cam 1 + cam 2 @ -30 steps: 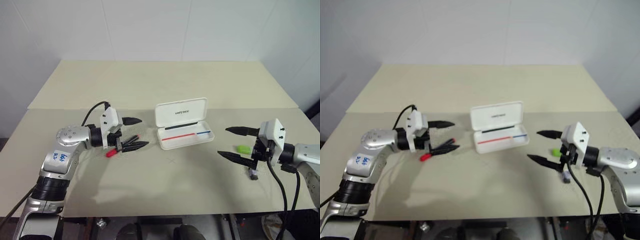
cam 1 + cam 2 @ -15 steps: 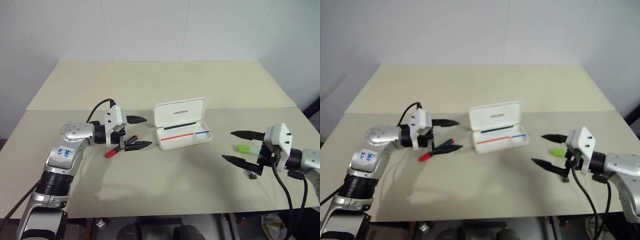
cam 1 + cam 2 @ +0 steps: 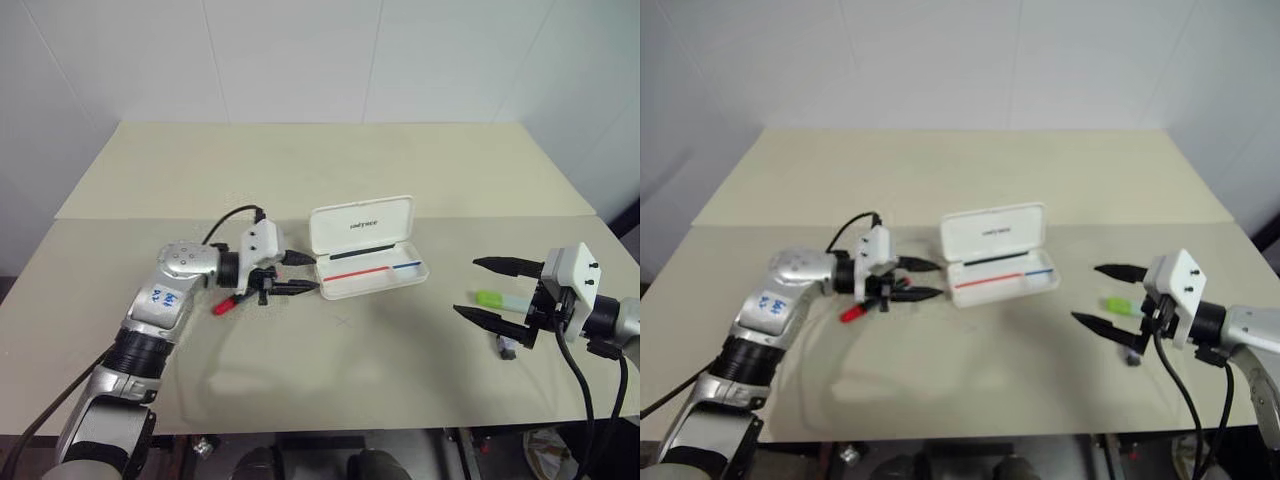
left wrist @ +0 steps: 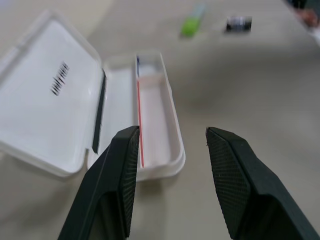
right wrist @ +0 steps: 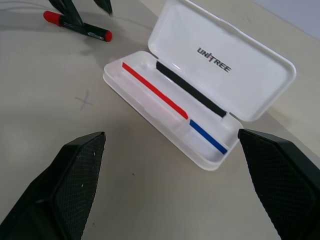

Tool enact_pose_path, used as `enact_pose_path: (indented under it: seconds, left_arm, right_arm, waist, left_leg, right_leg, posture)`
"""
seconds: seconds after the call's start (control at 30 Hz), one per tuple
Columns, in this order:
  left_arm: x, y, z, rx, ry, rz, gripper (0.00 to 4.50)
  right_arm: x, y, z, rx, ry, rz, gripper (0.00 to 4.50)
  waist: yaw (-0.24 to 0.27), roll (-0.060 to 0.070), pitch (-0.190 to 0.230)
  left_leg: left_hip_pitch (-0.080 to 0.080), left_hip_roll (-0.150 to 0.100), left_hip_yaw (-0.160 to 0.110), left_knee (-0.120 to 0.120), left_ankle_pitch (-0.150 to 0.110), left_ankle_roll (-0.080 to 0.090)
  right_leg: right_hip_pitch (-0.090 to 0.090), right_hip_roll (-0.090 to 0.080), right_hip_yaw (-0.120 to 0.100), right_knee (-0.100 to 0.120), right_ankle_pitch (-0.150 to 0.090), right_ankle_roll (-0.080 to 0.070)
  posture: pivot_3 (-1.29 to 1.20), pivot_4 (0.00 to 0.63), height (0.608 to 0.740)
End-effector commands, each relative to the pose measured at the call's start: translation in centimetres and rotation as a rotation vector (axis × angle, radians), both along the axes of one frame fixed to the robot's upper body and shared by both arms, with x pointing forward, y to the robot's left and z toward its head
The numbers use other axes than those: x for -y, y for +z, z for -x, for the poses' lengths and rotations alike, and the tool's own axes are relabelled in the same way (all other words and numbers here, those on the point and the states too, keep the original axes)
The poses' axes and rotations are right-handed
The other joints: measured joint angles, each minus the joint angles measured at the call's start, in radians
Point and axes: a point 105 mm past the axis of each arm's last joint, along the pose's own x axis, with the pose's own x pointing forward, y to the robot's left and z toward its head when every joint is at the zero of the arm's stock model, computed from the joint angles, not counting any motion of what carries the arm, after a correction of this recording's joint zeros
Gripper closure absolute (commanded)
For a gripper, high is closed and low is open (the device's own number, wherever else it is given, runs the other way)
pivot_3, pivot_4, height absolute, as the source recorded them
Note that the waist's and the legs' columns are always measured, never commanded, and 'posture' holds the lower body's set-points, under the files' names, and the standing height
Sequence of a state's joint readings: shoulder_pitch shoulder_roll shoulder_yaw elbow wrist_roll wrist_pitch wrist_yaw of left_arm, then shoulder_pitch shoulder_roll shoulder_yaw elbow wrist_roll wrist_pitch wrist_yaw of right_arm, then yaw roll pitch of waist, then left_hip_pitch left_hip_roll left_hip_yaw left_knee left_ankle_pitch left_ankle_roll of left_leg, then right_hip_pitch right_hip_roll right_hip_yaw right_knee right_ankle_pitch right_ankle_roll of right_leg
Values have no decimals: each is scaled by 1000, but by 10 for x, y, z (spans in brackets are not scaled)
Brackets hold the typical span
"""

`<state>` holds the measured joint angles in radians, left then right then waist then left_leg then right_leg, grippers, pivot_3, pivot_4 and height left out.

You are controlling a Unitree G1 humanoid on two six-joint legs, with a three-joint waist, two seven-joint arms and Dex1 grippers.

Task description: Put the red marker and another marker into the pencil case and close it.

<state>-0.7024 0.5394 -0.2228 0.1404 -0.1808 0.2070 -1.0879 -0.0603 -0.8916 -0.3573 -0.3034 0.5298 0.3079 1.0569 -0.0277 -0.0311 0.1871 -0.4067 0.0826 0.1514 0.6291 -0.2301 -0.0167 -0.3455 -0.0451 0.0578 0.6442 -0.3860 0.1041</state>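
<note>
The white pencil case (image 3: pixel 362 225) lies open mid-table, lid raised, with red and blue stripes inside. The red marker (image 3: pixel 228 303) lies flat on the table to the case's left, beside and slightly behind my left gripper (image 3: pixel 314 272). That gripper points at the case's near end; its fingers (image 4: pixel 122 170) stand apart with nothing between them. The lime-green marker (image 3: pixel 488 298) lies on the table at the right. My right gripper (image 3: pixel 466 286) hovers wide open around that spot, aimed left toward the case (image 5: pixel 220 65).
A small dark block (image 3: pixel 507 347) lies just under the right gripper, near the green marker. A faint cross mark (image 3: pixel 344 321) is on the tabletop in front of the case. The table's front edge runs close behind both arms.
My left gripper has slid right, past the red marker toward the case, and its fingers have narrowed. The marker stays on the table. The right gripper has barely moved.
</note>
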Motion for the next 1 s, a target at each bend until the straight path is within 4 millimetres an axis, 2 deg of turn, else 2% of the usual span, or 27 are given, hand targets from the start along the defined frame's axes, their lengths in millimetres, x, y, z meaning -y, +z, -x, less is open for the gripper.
enact_pose_path:
  seconds: [0.03,0.2,0.4,0.67,0.87,1.0]
  left_arm:
    - [11,-7,-8,48,-8,-100,2326]
    - [33,-15,-10,27,-33,-143,2326]
    - [47,-21,-12,19,-38,-175,2326]
    - [40,-39,-23,7,46,-295,2326]
    - [42,-49,-21,-14,21,-381,2326]
    - [46,-50,-21,-6,18,-394,3160]
  right_arm:
    - [-9,12,3,47,26,-8,0]
    - [-17,25,2,78,41,-22,0]
    - [-17,27,4,87,36,-16,0]
    - [-19,33,9,115,19,-22,0]
    - [-20,38,9,135,16,-21,0]
    - [-22,43,8,152,20,-21,0]
  waist:
    - [0,0,0]
    - [-3,0,0]
    - [-1,0,0]
    - [-1,0,0]
    - [-3,0,0]
    - [-2,0,0]
  left_leg:
    - [0,0,0,0,0,0]
    - [0,0,0,0,0,0]
    - [0,1,0,-1,0,0]
    - [-1,1,0,0,0,0]
    - [0,1,-1,0,0,0]
    - [0,1,-1,0,0,0]
  right_leg:
    - [0,0,0,0,0,0]
    - [-1,0,1,0,0,0]
    - [-1,0,1,0,0,0]
    - [-1,0,1,0,0,0]
    - [-1,0,1,1,0,0]
    - [-1,0,1,1,0,0]
  posture:
    - [0,150,740]
    - [0,150,740]
    - [0,150,740]
    - [0,150,740]
    - [0,150,740]
    - [0,150,740]
